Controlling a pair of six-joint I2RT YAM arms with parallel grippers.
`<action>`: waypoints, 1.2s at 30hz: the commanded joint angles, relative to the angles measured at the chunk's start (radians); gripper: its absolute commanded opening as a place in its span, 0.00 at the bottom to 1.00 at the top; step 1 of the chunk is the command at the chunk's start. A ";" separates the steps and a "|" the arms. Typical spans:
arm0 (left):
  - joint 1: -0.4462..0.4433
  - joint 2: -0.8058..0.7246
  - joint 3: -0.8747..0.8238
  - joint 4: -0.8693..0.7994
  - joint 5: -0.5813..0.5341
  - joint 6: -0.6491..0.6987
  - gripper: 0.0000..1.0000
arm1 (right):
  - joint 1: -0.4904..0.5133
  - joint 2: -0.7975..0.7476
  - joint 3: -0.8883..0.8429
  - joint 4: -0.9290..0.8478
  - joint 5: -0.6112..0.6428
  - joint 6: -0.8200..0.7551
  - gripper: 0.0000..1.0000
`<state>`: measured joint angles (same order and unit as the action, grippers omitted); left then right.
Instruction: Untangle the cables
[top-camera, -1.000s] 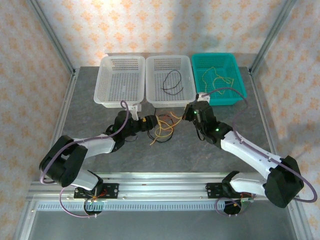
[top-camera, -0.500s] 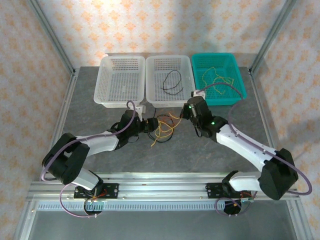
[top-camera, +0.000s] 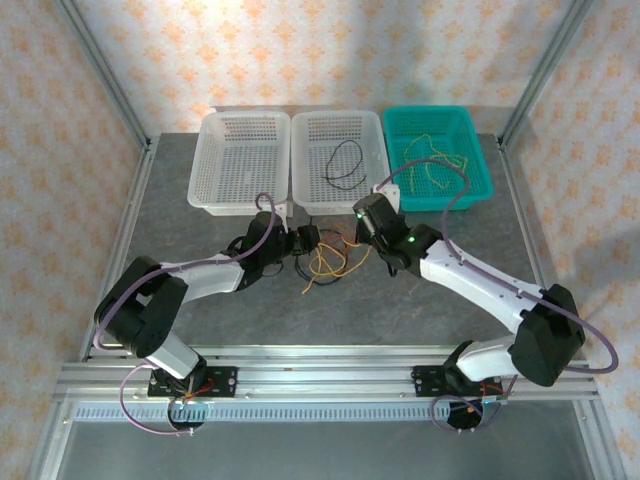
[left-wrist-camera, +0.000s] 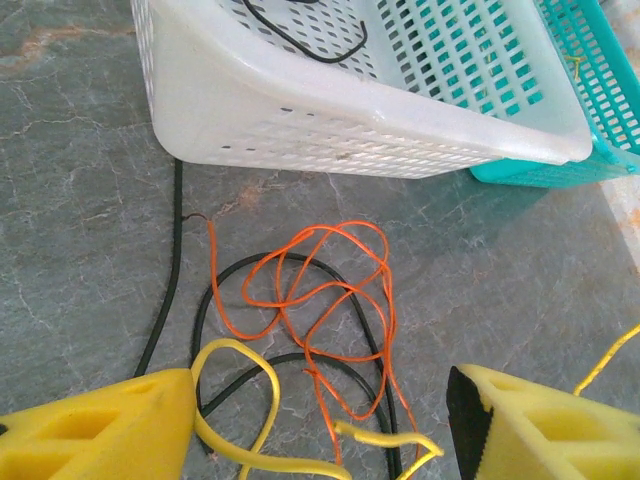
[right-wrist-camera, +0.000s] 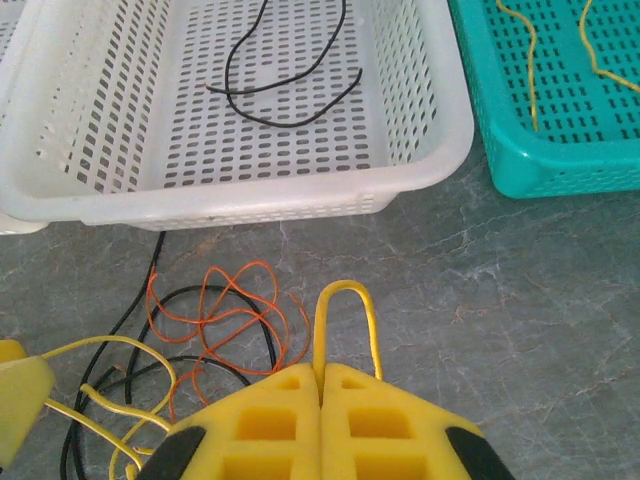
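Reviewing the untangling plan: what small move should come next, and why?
Probably close the left fingers on the thin yellow cable lying between them; the right fingers pinch a yellow loop, so both could draw it off the thin orange cable and thin black cable.

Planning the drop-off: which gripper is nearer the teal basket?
Right. The right gripper, shut on a yellow cable, sits in front of the middle basket's right end, next to the teal basket; the left gripper is farther left, past the tangle.
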<state>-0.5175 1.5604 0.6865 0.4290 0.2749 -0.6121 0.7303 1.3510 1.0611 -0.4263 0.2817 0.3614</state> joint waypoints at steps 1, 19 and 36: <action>-0.005 -0.006 0.012 -0.025 -0.032 -0.006 0.68 | 0.012 -0.026 0.056 -0.068 0.098 -0.011 0.00; -0.004 -0.034 -0.014 -0.021 -0.060 -0.010 0.68 | 0.199 0.143 0.179 -0.182 0.330 -0.336 0.00; 0.008 -0.124 -0.059 -0.035 -0.134 -0.013 0.70 | 0.220 0.170 0.235 -0.307 0.587 -0.366 0.00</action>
<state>-0.5163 1.4868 0.6407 0.4065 0.1913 -0.6277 0.9482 1.5326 1.2774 -0.6769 0.7795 0.0048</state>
